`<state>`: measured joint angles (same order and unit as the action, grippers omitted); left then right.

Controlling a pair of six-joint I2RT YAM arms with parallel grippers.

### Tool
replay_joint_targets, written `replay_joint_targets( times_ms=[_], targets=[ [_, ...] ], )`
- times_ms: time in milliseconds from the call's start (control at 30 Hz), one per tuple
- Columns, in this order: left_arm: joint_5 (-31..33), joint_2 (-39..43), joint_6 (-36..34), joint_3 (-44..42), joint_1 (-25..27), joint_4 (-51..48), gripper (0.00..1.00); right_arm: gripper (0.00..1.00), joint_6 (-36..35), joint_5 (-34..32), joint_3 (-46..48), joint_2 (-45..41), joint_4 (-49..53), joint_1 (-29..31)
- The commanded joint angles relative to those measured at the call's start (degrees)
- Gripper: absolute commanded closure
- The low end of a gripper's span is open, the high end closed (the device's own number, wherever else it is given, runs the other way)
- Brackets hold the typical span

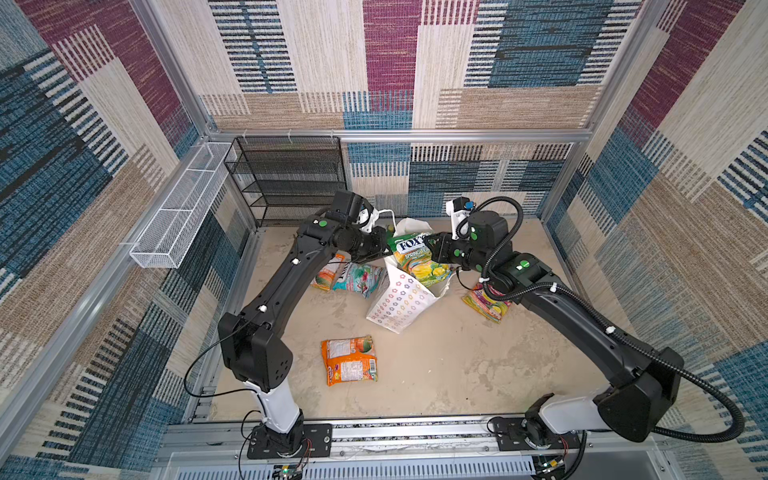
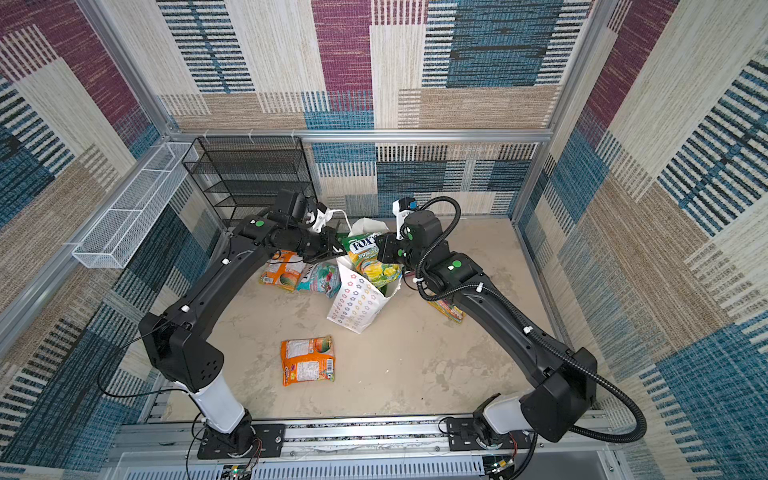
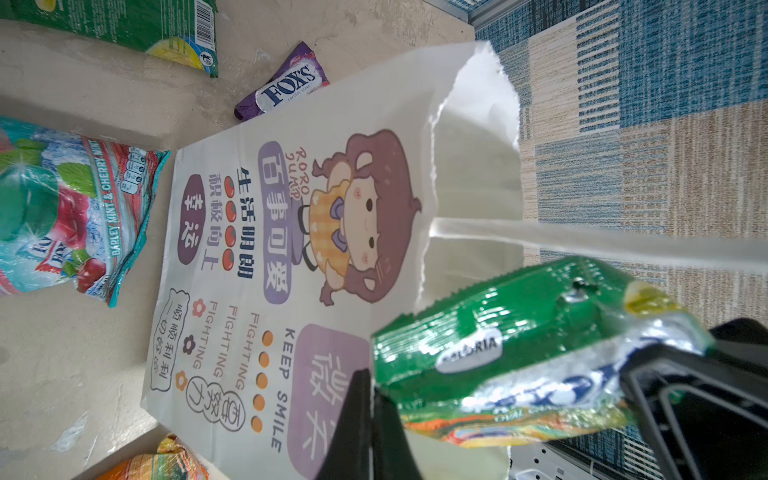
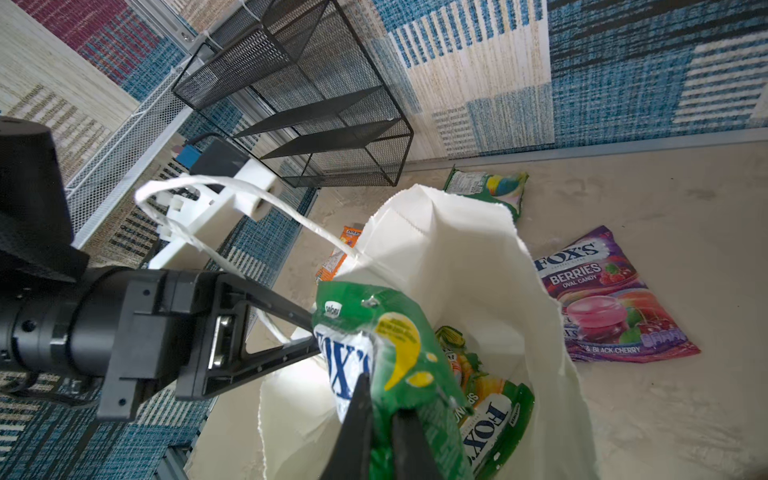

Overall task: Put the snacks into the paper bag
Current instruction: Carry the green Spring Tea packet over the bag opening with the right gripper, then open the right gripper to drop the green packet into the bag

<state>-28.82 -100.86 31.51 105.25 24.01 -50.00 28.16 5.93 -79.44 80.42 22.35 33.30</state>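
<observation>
**Packet held over the bag mouth, handle hooked on the left arm**

In both top views the paper bag (image 1: 399, 305) stands mid-table. The green FOX'S Spring Tea packet (image 1: 415, 257) is spread broadside over its mouth. The right gripper (image 1: 436, 249) is clamped on one edge, and the left gripper (image 1: 381, 249) is closed at the opposite corner. Released flat like this, the glossy packet could bridge the rim and slide off outside.

Other snacks lie on the table. One orange packet (image 1: 349, 359) is near the front. A second orange packet (image 1: 327, 274) and a teal packet (image 1: 360, 278) lie beside the bag under the left arm. A multicolour packet (image 1: 486, 305) lies under the right arm.

In the left wrist view, the closed left fingertips meet at the packet's corner, right by the bag's rim. I cannot tell whether they pinch foil, paper or both. If paper is caught, a pull could tear or tip the bag. The white handle (image 3: 582, 241) runs close past the camera.

In the right wrist view, the right gripper's jaws are shut on the packet's edge above the open mouth. What looks like another green FOX'S packet (image 4: 494, 411) lies inside. The handle loops around the left wrist's white camera mount (image 4: 232, 199). If that arm draws back without unhooking, the loop would likely drag the light bag over and spill it.
</observation>
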Motion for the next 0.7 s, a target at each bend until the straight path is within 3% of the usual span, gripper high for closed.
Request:
replay_joint_targets(
  times_ms=[0,300,667],
  targets=[
    [-1.1,0.3,0.6,0.0,0.0,1.4,1.0,1.0,-1.0,-2.7,0.0,0.2,1.5,0.0],
    [-1.2,0.3,0.6,-0.1,0.1,1.4,1.0,1.0,-1.5,-9.8,-1.3,-1.4,3.2,0.0],
    [-1.3,0.0,0.6,0.0,0.1,1.4,1.0,1.0,-5.0,-4.7,-3.2,2.8,4.7,1.1]
  ],
)
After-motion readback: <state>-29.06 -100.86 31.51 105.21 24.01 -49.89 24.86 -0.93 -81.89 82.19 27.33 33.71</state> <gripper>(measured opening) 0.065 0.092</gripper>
